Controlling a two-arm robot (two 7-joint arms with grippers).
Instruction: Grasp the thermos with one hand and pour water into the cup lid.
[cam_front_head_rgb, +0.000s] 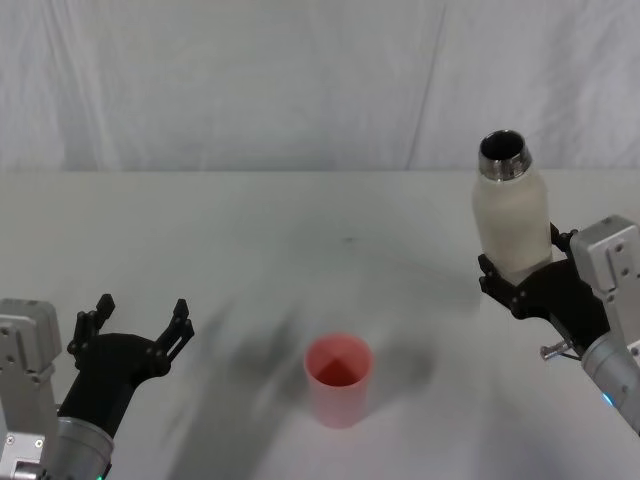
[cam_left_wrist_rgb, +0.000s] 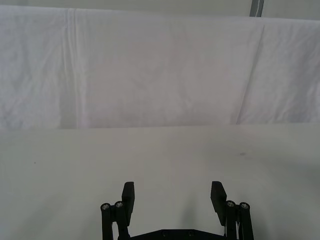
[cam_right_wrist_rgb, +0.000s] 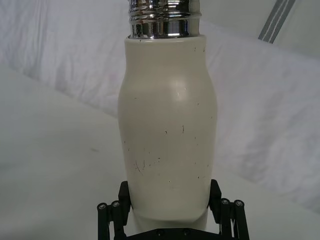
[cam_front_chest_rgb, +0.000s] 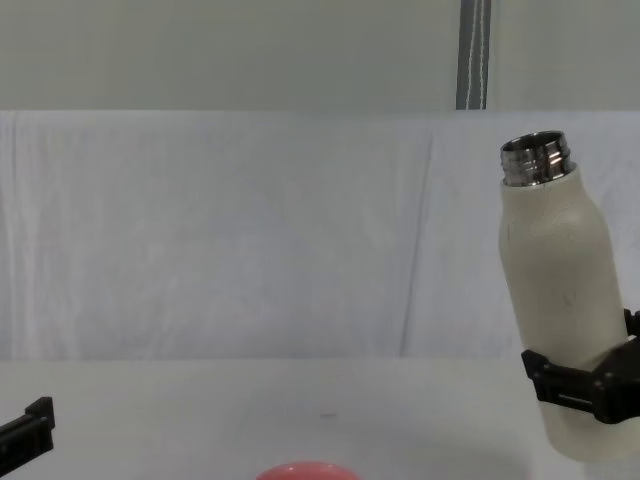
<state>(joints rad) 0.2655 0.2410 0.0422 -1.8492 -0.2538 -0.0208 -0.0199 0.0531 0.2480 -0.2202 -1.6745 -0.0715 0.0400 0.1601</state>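
The cream-white thermos (cam_front_head_rgb: 512, 215) with its open steel neck is held up off the table at the right, nearly upright and leaning a little to the left. My right gripper (cam_front_head_rgb: 522, 277) is shut on its lower body; the same grip shows in the right wrist view on the thermos (cam_right_wrist_rgb: 167, 130) and in the chest view on the thermos (cam_front_chest_rgb: 562, 310). The pink cup lid stands open-side up on the table near the front centre, to the left of the thermos; its rim (cam_front_chest_rgb: 307, 470) peeks into the chest view. My left gripper (cam_front_head_rgb: 138, 322) rests open at the front left, holding nothing.
A white table (cam_front_head_rgb: 300, 230) spreads under everything, with a white cloth backdrop (cam_front_head_rgb: 300, 80) hanging behind its far edge. A small dark speck (cam_front_head_rgb: 348, 239) marks the table's middle.
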